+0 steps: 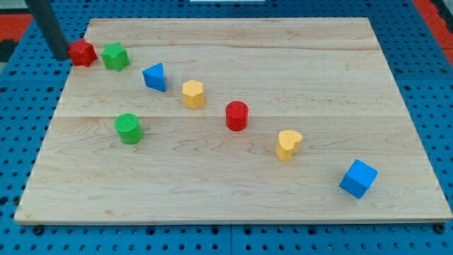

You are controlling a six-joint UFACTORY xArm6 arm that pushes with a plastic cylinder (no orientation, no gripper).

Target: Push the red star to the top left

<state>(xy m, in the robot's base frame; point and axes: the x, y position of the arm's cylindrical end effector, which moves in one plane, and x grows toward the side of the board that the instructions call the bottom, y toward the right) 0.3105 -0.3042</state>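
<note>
The red star (84,52) lies near the board's top left corner. My tip (61,55) is at the star's left side, touching or almost touching it; the dark rod rises from there to the view's top left. A green star (115,56) sits just right of the red star, close to it.
A blue triangle (155,77), a yellow hexagon (192,93), a red cylinder (237,115), a yellow heart (288,144) and a blue cube (358,178) run diagonally toward the bottom right. A green cylinder (129,128) stands at the left. The wooden board (233,205) lies on a blue pegboard.
</note>
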